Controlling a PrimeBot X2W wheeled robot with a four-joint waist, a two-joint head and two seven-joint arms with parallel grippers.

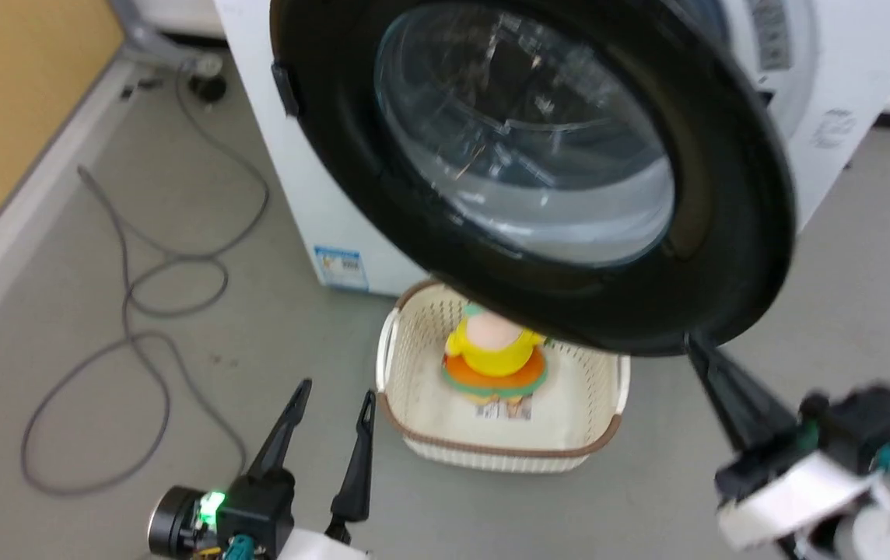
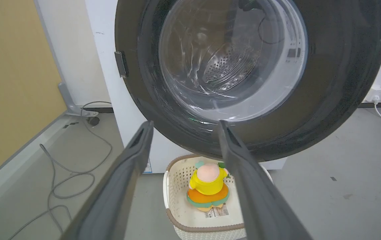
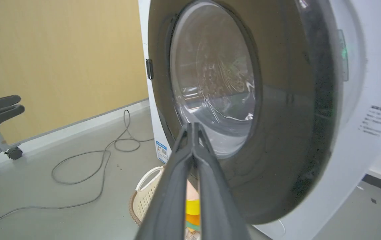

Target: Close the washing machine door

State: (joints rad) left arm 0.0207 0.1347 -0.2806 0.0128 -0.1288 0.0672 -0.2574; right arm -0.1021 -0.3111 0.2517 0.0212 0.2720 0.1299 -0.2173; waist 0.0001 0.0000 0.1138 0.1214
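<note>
black washing machine door (image 1: 725, 194) is ajar, not yet latched; your right gripper (image 1: 692, 342), pinched together and empty, meets its rim at five o'clock; left gripper (image 1: 338, 389) spread, empty.

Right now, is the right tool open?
No, the right tool has its two fingers pressed together in front of the washing machine door.

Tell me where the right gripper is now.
The right gripper is at the head view's lower right, shut, its tip at the bottom rim of the door, just right of the basket.
</note>
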